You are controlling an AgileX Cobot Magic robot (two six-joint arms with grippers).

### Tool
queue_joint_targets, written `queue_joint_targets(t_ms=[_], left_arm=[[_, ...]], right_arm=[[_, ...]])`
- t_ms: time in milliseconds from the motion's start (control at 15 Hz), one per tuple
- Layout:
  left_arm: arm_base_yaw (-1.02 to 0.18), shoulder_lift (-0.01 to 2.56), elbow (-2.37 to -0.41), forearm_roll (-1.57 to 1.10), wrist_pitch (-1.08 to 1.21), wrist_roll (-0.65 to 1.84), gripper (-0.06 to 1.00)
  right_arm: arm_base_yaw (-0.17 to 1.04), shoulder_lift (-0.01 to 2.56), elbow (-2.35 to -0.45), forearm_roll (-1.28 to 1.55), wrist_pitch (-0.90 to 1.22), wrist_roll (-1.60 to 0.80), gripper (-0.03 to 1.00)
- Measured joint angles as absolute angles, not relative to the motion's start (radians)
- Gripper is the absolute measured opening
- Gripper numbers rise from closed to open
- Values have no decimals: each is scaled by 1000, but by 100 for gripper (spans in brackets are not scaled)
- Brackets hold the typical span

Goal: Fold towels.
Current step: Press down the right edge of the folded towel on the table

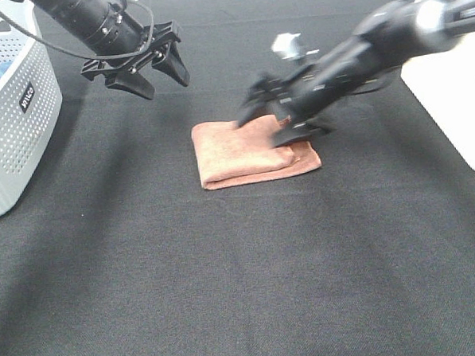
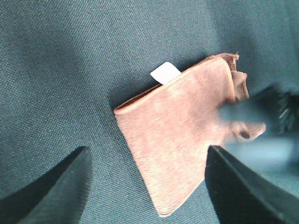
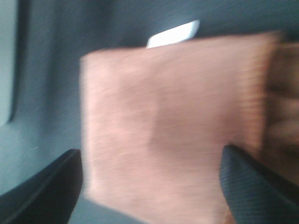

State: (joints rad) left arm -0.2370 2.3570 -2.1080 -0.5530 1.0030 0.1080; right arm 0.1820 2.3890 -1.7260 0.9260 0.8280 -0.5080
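Near the middle of the exterior high view, a little above centre, a folded salmon-brown towel [image 1: 244,158] is seen lying flat on the black desk [image 1: 243,289]. Its upper layer is shorter than the lower one, which is left showing along the right side. A small white tag [image 2: 166,73] is seen poking out from under one edge of the towel.

The right claw [image 1: 267,127] is placed over the towel's upper right part and is smeared by motion blur. In the right wrist view its two fingers [image 3: 254,186] are seen spread wide with the towel's surface spanning the gap; nothing is gripped. Whether a finger touches the cloth cannot be told.

The left claw [image 1: 166,86] is held above the desk toward the upper left of the frame, apart from the towel. Its fingers [image 2: 51,186] are partly open and nothing is held between them.

A white perforated basket [image 1: 15,118] is stood at the left edge of the frame, well apart from the towel. A white object [image 1: 457,103] at the right edge is cut off and cannot be identified.
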Motion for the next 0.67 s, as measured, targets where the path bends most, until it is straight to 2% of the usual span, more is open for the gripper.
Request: queue_joint_targets(t_ms=[200, 667], left_arm=[[-237, 2357, -2108, -553, 1003, 108, 66], [-237, 2342, -2108, -550, 1058, 115, 66]], right_arm=[[123, 2389, -1730, 785, 815, -430, 76], [84, 2293, -1732, 637, 890, -348, 76]])
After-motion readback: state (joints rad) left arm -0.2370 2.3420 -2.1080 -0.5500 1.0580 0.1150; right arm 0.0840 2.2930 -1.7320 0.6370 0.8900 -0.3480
